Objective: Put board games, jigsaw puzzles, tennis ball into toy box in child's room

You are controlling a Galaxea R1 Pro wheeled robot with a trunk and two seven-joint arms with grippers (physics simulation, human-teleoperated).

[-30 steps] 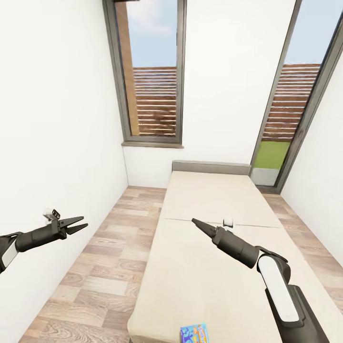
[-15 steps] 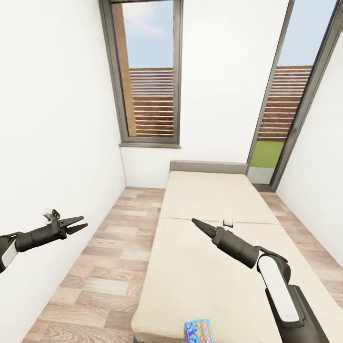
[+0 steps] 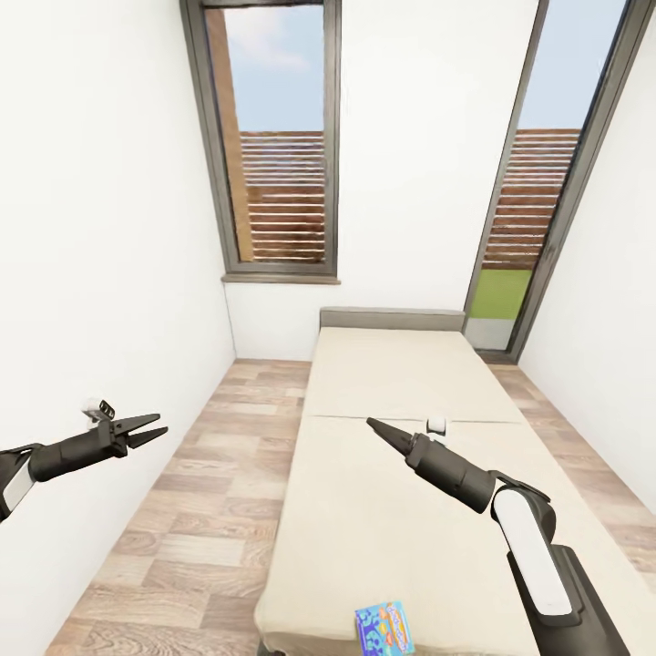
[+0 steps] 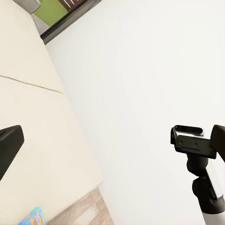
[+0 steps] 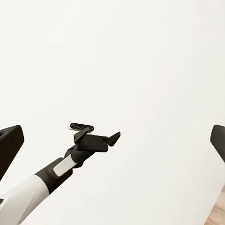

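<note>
A small blue board game [image 3: 384, 628] lies flat at the near end of the bed [image 3: 401, 383], which has a beige mattress and a grey headboard; the box's corner also appears in the left wrist view [image 4: 33, 218]. My right gripper [image 3: 374, 425] hovers open and empty over the middle of the mattress, well beyond the box; its fingertips [image 5: 10, 140] stand wide apart in the right wrist view. Out over the floor beside the left wall, my left gripper [image 3: 153, 429] is open and holds nothing. The table and the toy box are out of view.
Wood plank floor [image 3: 191, 510] runs between the left white wall [image 3: 100, 273] and the bed. Two tall dark-framed windows [image 3: 278, 146] stand behind the headboard. A narrow strip of floor [image 3: 592, 465] lies to the right of the bed.
The camera has moved, so the bed and windows sit further left and the blue box shows more fully. Both arms keep their pose.
</note>
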